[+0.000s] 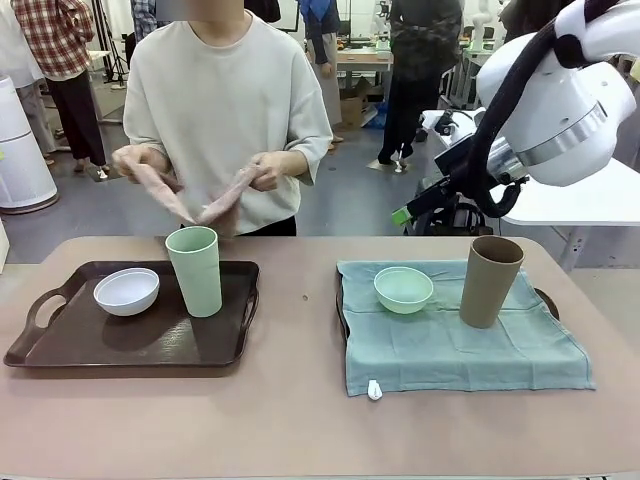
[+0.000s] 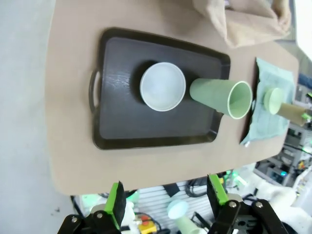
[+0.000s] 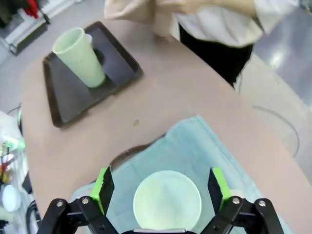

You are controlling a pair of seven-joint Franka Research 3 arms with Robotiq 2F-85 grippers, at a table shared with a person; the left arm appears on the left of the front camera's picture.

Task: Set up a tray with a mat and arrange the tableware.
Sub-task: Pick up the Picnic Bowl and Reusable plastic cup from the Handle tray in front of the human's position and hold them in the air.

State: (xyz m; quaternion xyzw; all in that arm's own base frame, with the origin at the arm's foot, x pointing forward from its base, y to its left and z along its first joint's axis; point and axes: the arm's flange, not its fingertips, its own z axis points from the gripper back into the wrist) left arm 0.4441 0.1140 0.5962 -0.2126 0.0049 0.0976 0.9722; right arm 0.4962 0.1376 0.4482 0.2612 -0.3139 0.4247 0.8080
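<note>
A dark brown tray on the left carries a small white bowl and a tall pale-green tumbler. On the right, a teal mat covers a second tray; on it stand a mint-green bowl and a tan-brown tumbler. My right gripper hangs open high above the mint bowl. From well above the table's near edge, my left gripper looks down open on the white bowl and the pale-green tumbler. Neither holds anything.
Across the table a person holds a beige cloth in both hands, above the far edge behind the left tray. Bare tabletop lies between the two trays and along the near edge. A small white tag sits at the mat's front corner.
</note>
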